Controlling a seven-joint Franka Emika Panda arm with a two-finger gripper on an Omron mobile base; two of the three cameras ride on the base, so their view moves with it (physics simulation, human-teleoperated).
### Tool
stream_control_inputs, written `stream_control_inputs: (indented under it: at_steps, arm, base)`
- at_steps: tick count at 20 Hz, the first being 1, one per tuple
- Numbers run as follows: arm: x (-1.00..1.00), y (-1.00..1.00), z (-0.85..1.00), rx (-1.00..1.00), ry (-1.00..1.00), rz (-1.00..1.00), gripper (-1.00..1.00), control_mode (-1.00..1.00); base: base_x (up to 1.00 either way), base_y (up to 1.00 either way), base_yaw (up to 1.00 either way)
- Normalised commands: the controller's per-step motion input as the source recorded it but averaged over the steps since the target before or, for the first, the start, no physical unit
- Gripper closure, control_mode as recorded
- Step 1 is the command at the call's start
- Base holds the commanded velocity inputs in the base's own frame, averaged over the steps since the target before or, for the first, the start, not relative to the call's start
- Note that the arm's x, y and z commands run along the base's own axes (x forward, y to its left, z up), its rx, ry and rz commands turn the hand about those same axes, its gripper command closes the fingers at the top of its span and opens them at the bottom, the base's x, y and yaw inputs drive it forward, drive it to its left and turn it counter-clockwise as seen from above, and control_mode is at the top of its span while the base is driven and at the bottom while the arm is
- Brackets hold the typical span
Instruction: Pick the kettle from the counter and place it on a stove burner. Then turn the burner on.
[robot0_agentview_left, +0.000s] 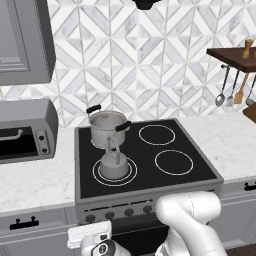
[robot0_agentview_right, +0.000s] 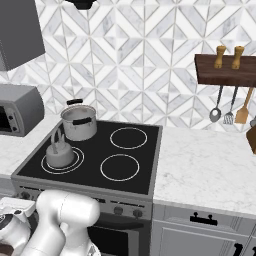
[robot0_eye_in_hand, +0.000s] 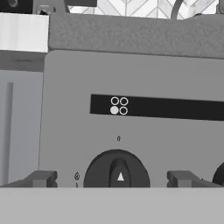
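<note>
Now | kettle (robot0_agentview_left: 114, 165) on burner | pot (robot0_agentview_left: 107, 127) behind | toaster oven (robot0_agentview_left: 26, 130) left

grey-white geometric tile backsplash (robot0_agentview_left: 165, 65), grey toaster oven (robot0_agentview_left: 25, 130), wooden utensil shelf (robot0_agentview_right: 225, 70), perhaps hood above

The kettle (robot0_agentview_right: 59, 151) sits on the stove burner (robot0_agentview_right: 63, 160), just before the pot (robot0_agentview_right: 79, 122).

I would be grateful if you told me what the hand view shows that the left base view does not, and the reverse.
Hand view alone: the open pincer straddling one dark knob, and the burner diagram with its lower-left dot filled.

Left base view alone: the kettle standing on the double-ring stove burner, and the steel pot behind it.

Both: the stove's grey front panel with its knobs.
</note>
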Motion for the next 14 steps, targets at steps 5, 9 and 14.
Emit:
stream_control_inputs:
  at_steps: [5, 9, 14]
  arm:
    - [0.0, 0.0, -0.03, 0.0, -0.01, 0.0, -1.0, -1.0]
    - [0.0, -0.04, 0.01, 0.0, -0.01, 0.0, -1.0, -1.0]
    - [0.0, 0.0, 0.04, 0.0, 0.0, 0.0, -1.0, -1.0]
  base:
    - [0.0, 0.0, 0.0]
    - [0.0, 0.0, 0.0]
    - [0.0, 0.0, 0.0]
